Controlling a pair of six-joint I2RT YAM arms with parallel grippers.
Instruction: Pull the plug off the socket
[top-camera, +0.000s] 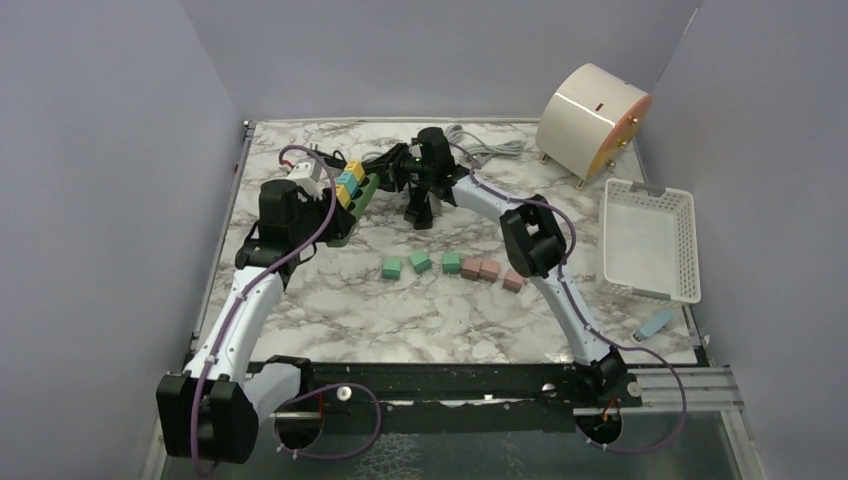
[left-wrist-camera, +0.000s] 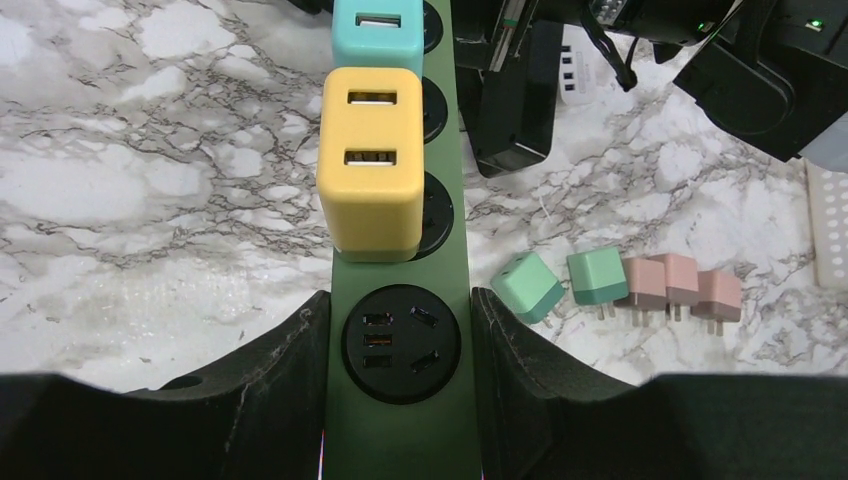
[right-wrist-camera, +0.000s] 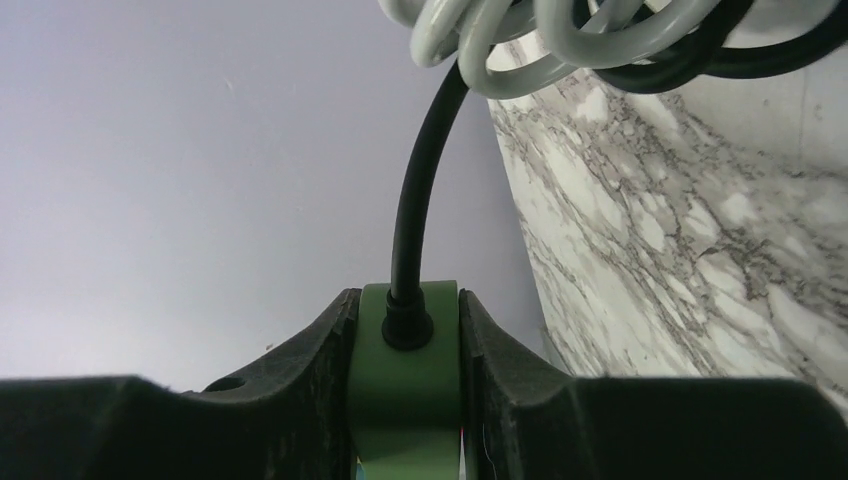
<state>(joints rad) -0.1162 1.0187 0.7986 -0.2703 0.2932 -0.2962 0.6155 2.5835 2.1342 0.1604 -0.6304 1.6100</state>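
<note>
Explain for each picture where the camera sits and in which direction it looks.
Top view: above and behind, looking down on the marble table; left arm and right arm show.
Left wrist: on the left arm, looking along the green power strip toward the yellow plug; the left hand grips the strip.
Right wrist: on the right arm, looking past the strip's end along the black cable to the wall; the right hand grips that end.
Shared: both wrist views show the strip from opposite ends.

We see a white slotted basket (top-camera: 650, 240) at the marble worktop's (top-camera: 330, 310) right edge, a cream drum (top-camera: 590, 115) behind it, a small blue item (top-camera: 655, 323) in front.
</note>
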